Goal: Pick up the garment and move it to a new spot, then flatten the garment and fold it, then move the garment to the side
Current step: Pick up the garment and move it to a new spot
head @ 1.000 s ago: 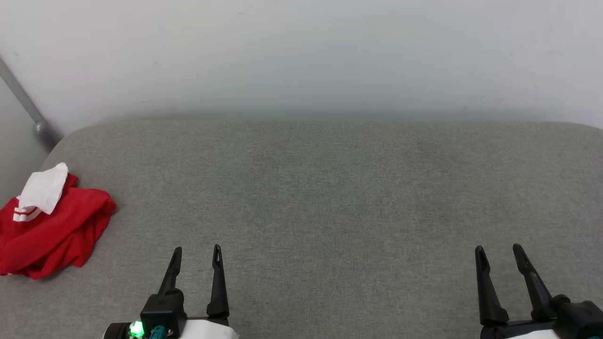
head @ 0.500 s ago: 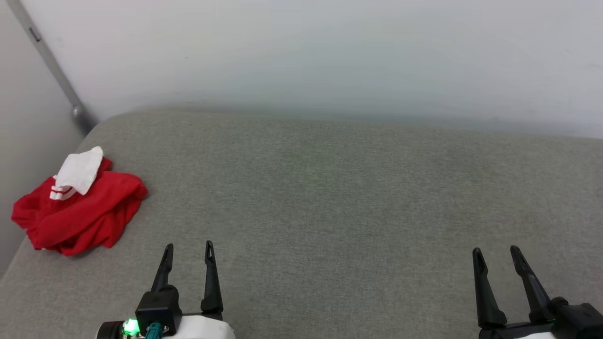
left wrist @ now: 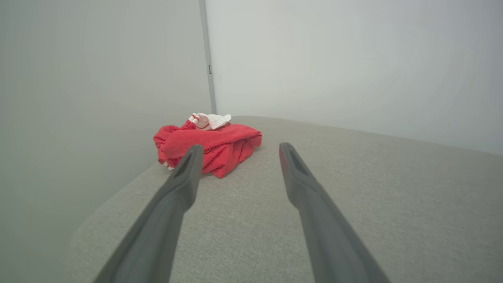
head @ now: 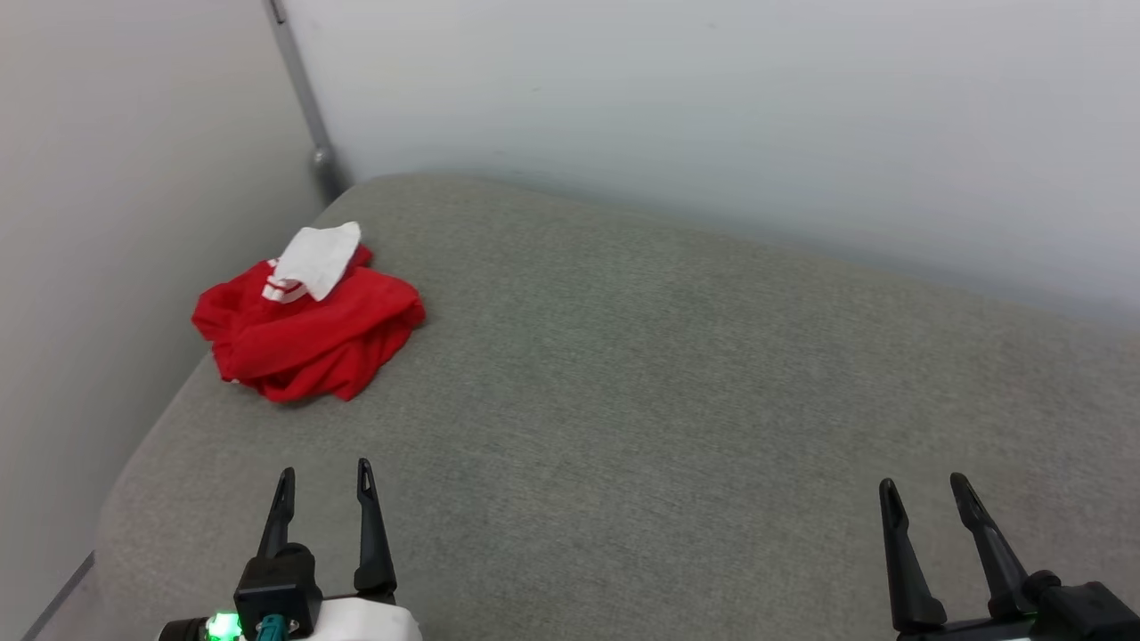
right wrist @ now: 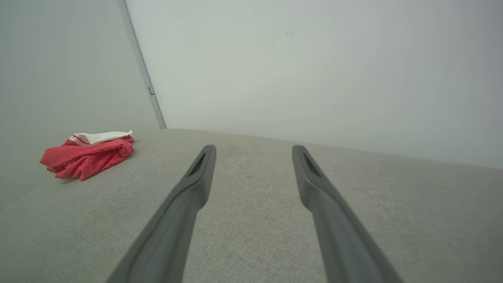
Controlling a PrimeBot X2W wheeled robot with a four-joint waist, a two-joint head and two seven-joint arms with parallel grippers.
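Note:
The garment lies crumpled in a red heap with a white sleeve on top, near the far left corner of the grey padded surface. My left gripper hovers open at the lower left, well short of the heap, nothing between its fingers. In the left wrist view the garment sits ahead, just beyond the left gripper. My right gripper stands open and empty at the lower right. The right wrist view has the garment far off to the left of the right gripper.
Pale walls close in the surface at the back and on the left, meeting at a grey corner strip. The surface's left edge runs close beside the garment.
The head camera has swung left, so the garment and wall corner now sit further right and higher in the picture. Both grippers stay open in the same lower spots.

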